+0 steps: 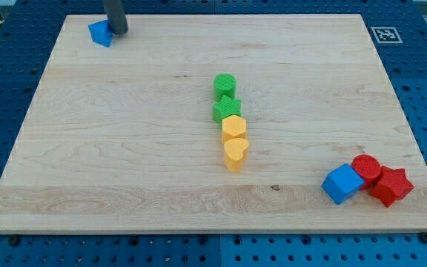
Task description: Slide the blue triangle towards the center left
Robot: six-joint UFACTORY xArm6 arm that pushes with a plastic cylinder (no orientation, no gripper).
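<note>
The blue triangle [100, 33] lies at the top left corner of the wooden board [124, 148]. My rod comes down from the view's top edge, and my tip [118, 32] rests on the board right beside the triangle, touching its right side.
A column stands at mid-board: green cylinder [224, 84], green star [227, 110], yellow hexagon [233, 127], yellow heart [235, 153]. At the bottom right sit a blue cube [342, 183], a red cylinder [365, 167] and a red star [391, 186]. A marker tag [386, 34] lies beyond the top right corner.
</note>
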